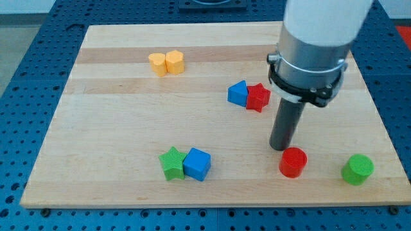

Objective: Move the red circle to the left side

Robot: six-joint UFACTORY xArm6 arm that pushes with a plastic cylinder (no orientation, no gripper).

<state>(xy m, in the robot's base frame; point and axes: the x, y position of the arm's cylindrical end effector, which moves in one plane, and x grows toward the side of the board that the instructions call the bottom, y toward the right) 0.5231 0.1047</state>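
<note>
The red circle (293, 162) lies on the wooden board (115, 122) near the view's bottom right. My tip (280, 147) stands on the board just above and slightly left of the red circle, touching or almost touching it. The rod rises into the grey and white arm at the view's top right.
A blue block (238, 94) and a red star block (258, 97) touch above my tip. A green circle (357, 169) lies at the bottom right. A green star (171, 163) and a blue cube (196, 164) touch at the bottom middle. Two yellow blocks (166, 63) sit at the top left.
</note>
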